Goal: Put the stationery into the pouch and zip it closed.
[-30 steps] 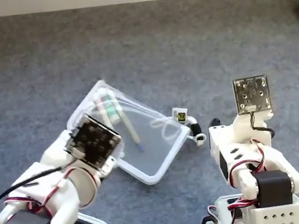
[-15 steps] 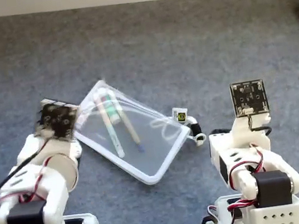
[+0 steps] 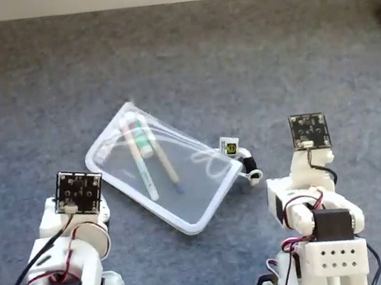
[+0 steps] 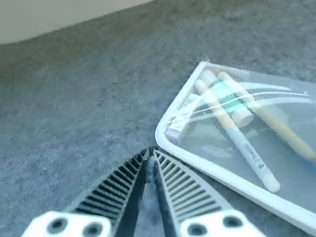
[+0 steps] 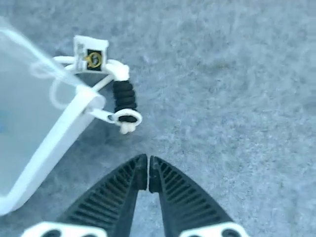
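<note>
Closed tip to tip and holding nothing, the left fingers [image 4: 123,183] hang over bare grey pile just beside the pouch's [image 4: 223,178] rounded corner. The right fingers [image 5: 119,191] are likewise pressed together and empty, near the zip pull [image 5: 123,98], with a strip of tabletop [image 5: 237,98] between.

The pouch [image 3: 188,225] lies aslant near the middle of the tabletop, between the two arms and apart from both. Inside it lie a white pen [image 3: 142,171], a tan pencil [image 3: 164,162] with a bluish tip and a short stick with a green band [image 3: 141,140], all side by side. Nothing lies between either pair of fingers and the pouch.

A second ago the left arm [image 3: 75,235] leaned over the pouch's left side, hiding part of it; it has since drawn back to the left, and the right arm [image 3: 313,203] has pulled back a little too. The pouch has not shifted.

The pouch is clear, glossy plastic with a white rim; the pull is a ribbed black bead on white cord with a small square tag [image 5: 91,55]. The tabletop cover is coarse and carpet-like, and the fingers are black and ribbed.
</note>
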Controlling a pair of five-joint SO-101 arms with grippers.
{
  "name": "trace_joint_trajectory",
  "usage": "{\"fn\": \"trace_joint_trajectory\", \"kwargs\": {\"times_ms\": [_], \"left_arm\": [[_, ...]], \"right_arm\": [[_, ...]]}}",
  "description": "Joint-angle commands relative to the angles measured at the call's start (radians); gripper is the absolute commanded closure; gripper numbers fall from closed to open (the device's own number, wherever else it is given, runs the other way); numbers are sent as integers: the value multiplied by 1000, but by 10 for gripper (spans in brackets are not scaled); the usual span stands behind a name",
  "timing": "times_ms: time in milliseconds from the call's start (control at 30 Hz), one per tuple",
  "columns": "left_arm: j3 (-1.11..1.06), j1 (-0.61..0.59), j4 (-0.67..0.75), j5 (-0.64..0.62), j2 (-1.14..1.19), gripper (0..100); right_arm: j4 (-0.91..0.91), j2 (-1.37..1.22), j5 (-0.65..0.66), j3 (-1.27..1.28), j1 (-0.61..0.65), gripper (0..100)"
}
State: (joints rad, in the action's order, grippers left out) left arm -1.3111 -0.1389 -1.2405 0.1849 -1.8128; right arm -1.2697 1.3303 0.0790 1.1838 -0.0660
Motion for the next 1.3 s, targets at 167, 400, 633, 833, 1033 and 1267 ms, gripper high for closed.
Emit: {"fn": "trace_joint_trajectory", "kwargs": {"times_ms": [167, 400, 633, 833, 1033, 1267], "left_arm": [[-133, -15, 37, -8, -4, 992], [-265, -13, 126, -8, -4, 992], [-331, -8, 166, -8, -4, 992], [-338, -8, 178, -8, -4, 992], [-372, 2, 213, -8, -4, 992], [-384, 13, 244, -8, -2, 992]], "right_arm": [[77, 15, -8, 88, -42, 992], [77, 15, -3, 170, -42, 992], [251, 15, -9, 292, -44, 992], [346, 15, -48, 377, -44, 993], [346, 15, -114, 381, -39, 993], [346, 15, -114, 417, -38, 993]]}}
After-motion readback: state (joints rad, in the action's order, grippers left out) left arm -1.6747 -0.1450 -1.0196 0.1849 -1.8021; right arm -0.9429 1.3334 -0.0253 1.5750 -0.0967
